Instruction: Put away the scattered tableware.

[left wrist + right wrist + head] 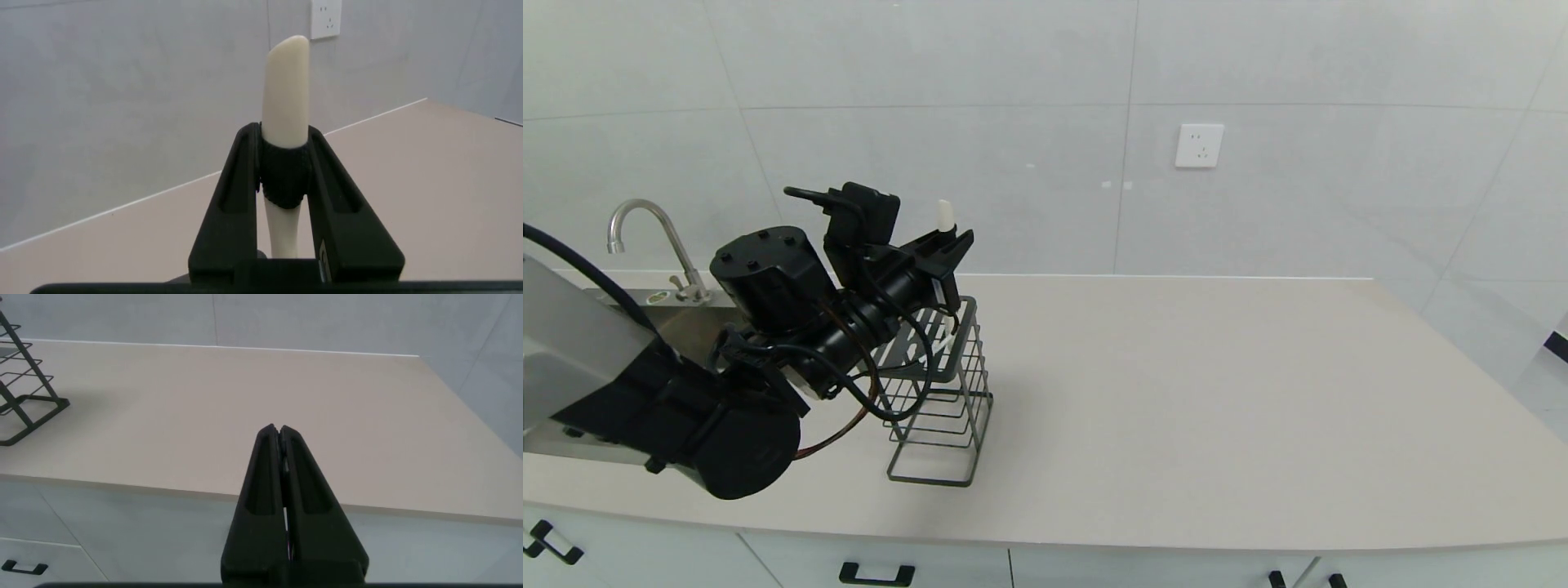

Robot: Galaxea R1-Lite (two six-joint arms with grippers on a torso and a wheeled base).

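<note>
My left gripper (947, 247) hangs over the dark wire rack (947, 392) on the counter, shut on the cream handle (945, 216) of a utensil that points up. In the left wrist view the handle (285, 90) stands upright between the black fingers (237, 188), and its lower end is hidden. The left gripper (285, 175) is clamped on it around mid-length. My right gripper (283, 453) is shut with nothing in it, held off the counter's front edge. A corner of the rack (24, 376) appears in the right wrist view.
The beige counter (1217, 384) runs wide and bare to the right of the rack. A steel sink with a curved tap (654, 237) sits at the far left. A white socket (1199, 145) is on the tiled wall. Cabinet handles (876, 574) line the front below.
</note>
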